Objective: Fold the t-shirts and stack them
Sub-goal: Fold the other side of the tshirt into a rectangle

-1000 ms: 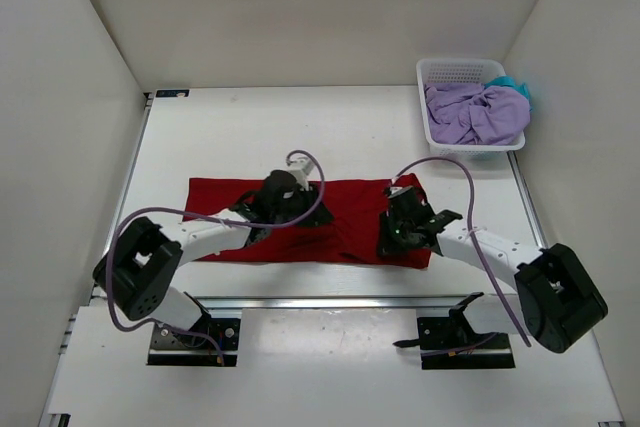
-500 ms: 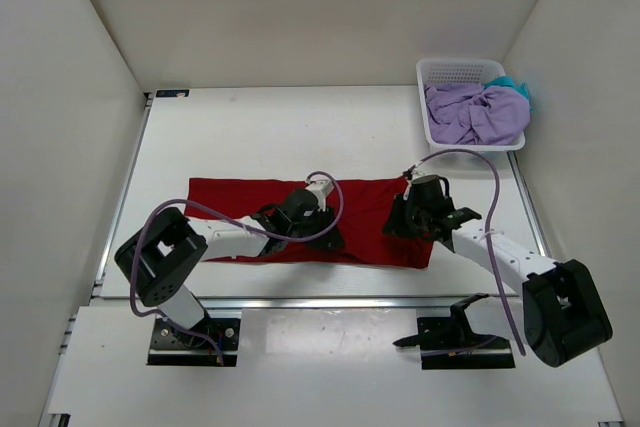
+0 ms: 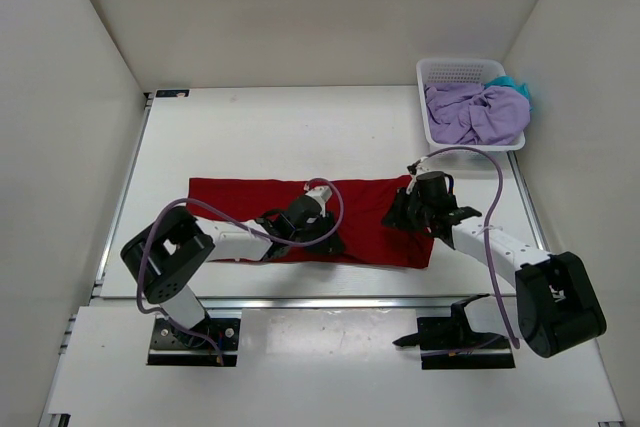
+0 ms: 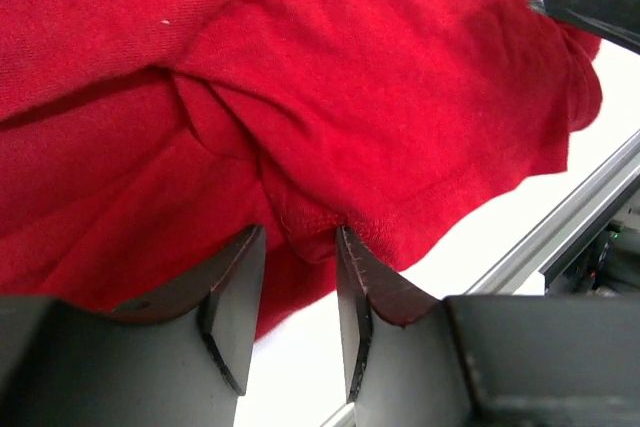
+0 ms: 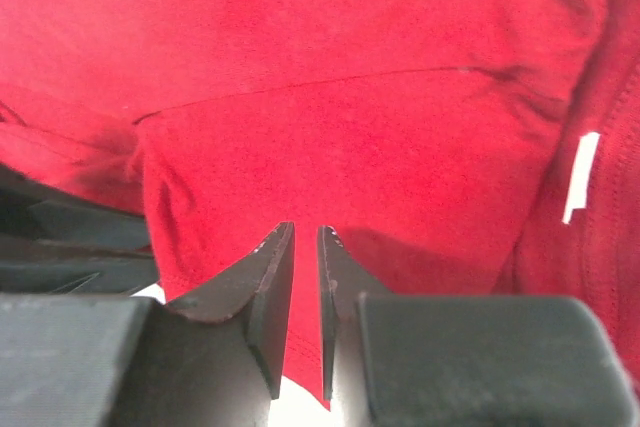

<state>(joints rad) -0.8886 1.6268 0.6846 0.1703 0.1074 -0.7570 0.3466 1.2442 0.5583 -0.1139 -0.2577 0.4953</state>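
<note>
1. The left gripper (image 3: 330, 243) is set low over the near edge of the red shirt (image 3: 225, 209), about midway along it. Its jaws are parted. In the wrist view the hem (image 4: 318, 231) lies just at the fingertips and is not clamped.
2. The red shirt is spread on the table (image 3: 250, 137) as a long band. Its long axis runs left to right, parallel to the table's near edge, and wrinkles are gathered near the middle.
3. The right gripper (image 3: 400, 215) is placed over the band's right end. Its jaws are held a narrow slit apart, and no cloth is seen pinched between them.
4. The coming move is judged to turn on that long axis. The cloth lies directly under both tools, so the near hem falls to the left arm and the right end to the right arm. The band's left end is well apart from both, though nearer the left arm.
5. The lavender shirt (image 3: 475, 115) and the teal shirt (image 3: 515, 84) are bundled in the basket (image 3: 455, 71) at the far right corner. They are well apart from the band, nearer the right arm, and not yet folded.
</note>
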